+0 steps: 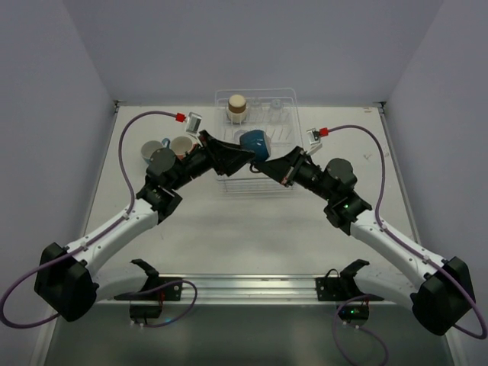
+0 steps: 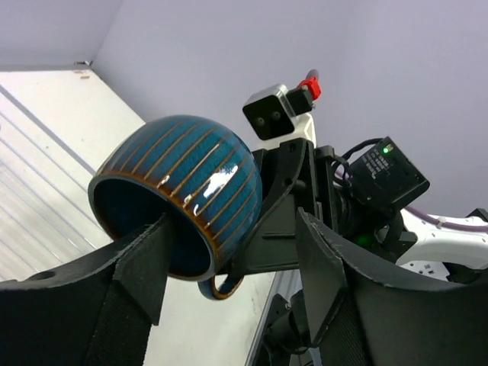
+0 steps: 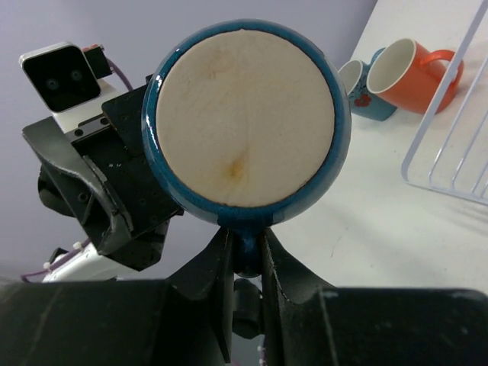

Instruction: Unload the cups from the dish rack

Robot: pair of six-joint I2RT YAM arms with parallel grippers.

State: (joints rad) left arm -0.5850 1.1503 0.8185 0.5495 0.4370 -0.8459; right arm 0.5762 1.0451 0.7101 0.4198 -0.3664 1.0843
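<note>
A dark blue striped mug hangs in the air over the pale wire dish rack, between both arms. My right gripper is shut on its handle, and the mug's cream base faces that camera. My left gripper is open, with one finger inside the mug's mouth and the other outside the wall. A brown cup stands upside down in the rack's far part, next to clear tumblers. An orange mug and a blue mug stand on the table to the left.
The rack's near-left corner shows in the right wrist view, with the orange mug and the blue flowered mug beyond it. Walls close in the table on the left, right and far sides.
</note>
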